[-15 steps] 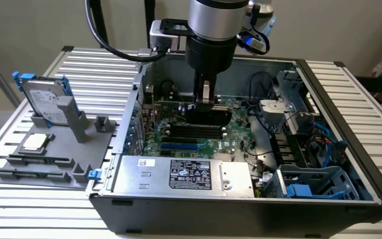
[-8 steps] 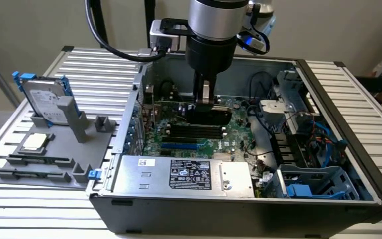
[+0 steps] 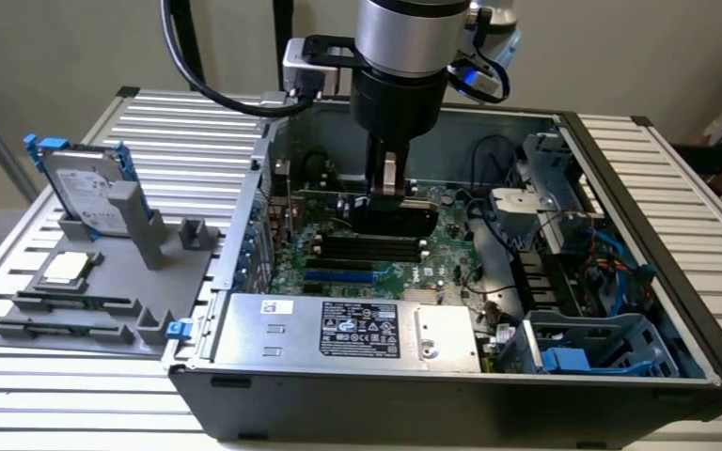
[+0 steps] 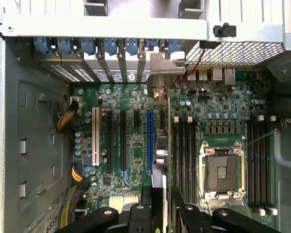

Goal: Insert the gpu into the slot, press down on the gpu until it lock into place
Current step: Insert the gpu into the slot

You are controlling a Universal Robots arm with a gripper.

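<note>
The gpu [image 3: 331, 195] is held upright on its edge above the motherboard inside the open computer case, near the case's rear wall. In the wrist view the gpu [image 4: 167, 127] appears edge-on as a thin dark line, and its metal bracket [image 4: 161, 77] sits against the rear slot covers. My gripper [image 3: 393, 214] hangs straight down over the card's end farthest from the bracket. In the wrist view the gripper [image 4: 166, 209] straddles the card's upper edge, one black finger [image 4: 151, 206] on each side, and it is closed on the card, holding it.
A silver power-supply box [image 3: 349, 329] lies along the case's near wall. A blue drive cage [image 3: 587, 349] and cables fill the exterior view's right. Outside, a grey fixture [image 3: 98, 291] holds a hard drive [image 3: 86, 183] with blue clips. The CPU socket [image 4: 222, 167] sits beside the card.
</note>
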